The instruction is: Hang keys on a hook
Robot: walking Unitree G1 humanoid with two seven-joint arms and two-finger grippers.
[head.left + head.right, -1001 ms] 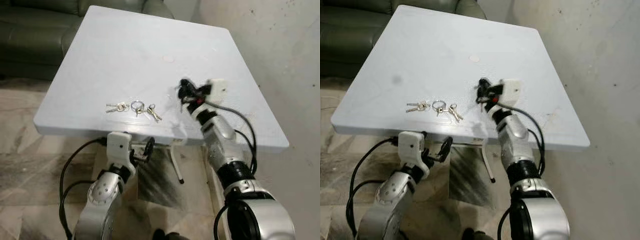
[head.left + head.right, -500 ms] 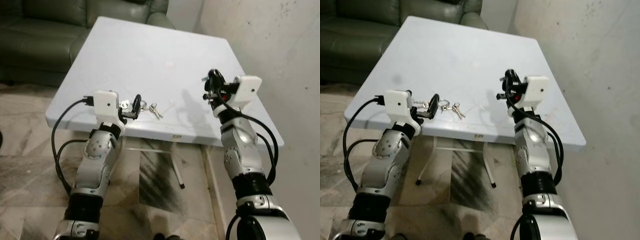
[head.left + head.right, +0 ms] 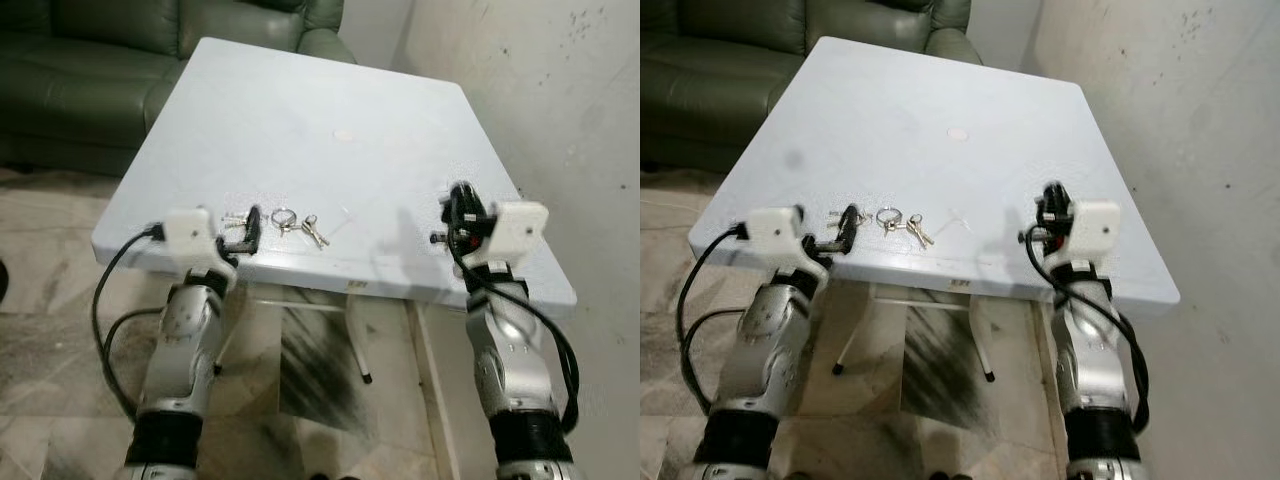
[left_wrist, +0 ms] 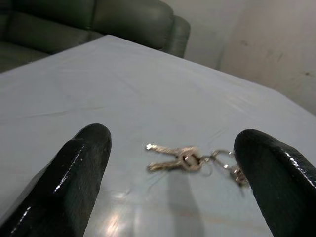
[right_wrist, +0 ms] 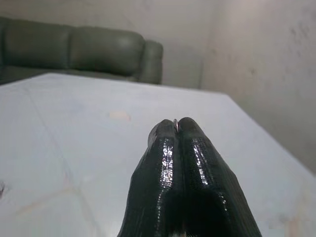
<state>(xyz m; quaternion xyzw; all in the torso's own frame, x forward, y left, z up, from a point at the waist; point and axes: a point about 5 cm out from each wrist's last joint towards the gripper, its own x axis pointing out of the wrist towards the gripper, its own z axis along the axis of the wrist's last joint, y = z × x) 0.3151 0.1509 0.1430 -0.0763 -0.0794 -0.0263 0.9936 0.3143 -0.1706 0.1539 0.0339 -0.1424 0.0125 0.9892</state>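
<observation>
From my remote station I see the keys (image 3: pixel 283 219) lying flat on the white table (image 3: pixel 330 90), near its front edge. My left gripper (image 3: pixel 243 233) is at that edge with its fingers (image 4: pixel 81 170) spread wide and holding nothing; in the left wrist view the keys (image 4: pixel 190 159) lie on the table just ahead of the jaws, in line with the gap between them, not touched by either finger. My right gripper (image 3: pixel 1051 213) is raised above the table near the front right corner, well apart from the keys, and its two fingers (image 5: pixel 170 168) are pressed together. A small bright speck shows at their tips; I cannot tell what it is. A dark green sofa (image 3: pixel 100 70) stands behind the table.
</observation>
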